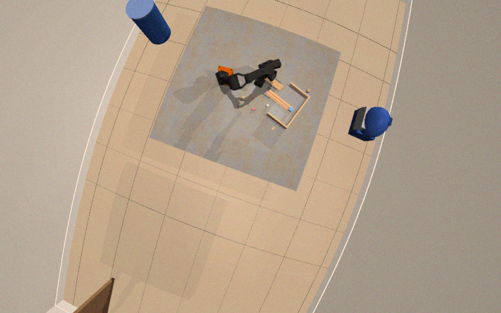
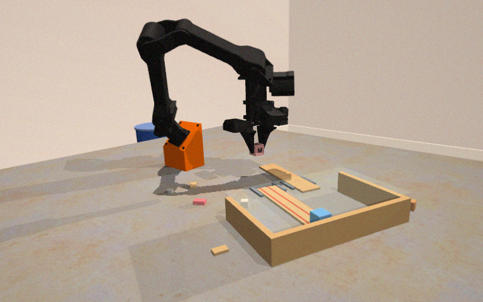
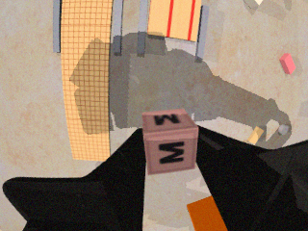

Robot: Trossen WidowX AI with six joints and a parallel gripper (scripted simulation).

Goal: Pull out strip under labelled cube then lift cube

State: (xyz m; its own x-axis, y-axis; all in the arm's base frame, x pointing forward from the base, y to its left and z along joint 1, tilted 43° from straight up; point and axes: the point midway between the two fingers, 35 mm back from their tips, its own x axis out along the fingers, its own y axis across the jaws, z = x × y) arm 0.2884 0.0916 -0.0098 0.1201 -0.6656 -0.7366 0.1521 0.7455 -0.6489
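The gripper (image 2: 258, 139) grasps the pink M cube (image 2: 258, 149), raised at centre frame. The wrist view shows the gridded strip (image 3: 90, 58) upper left, outside the tray (image 2: 326, 234).

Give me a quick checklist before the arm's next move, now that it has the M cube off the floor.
1. Gripper shut on the labelled cube: ok.
2. Cube clear of the grid strip and floor: ok.
3. Grid strip pulled out past the tray wall: ok.
4. Red-lined strip in the tray, blue block on it: ok.
5. Cube square between the fingers: ok, by the wrist view.
6. Grip firm enough to last: cannot tell.
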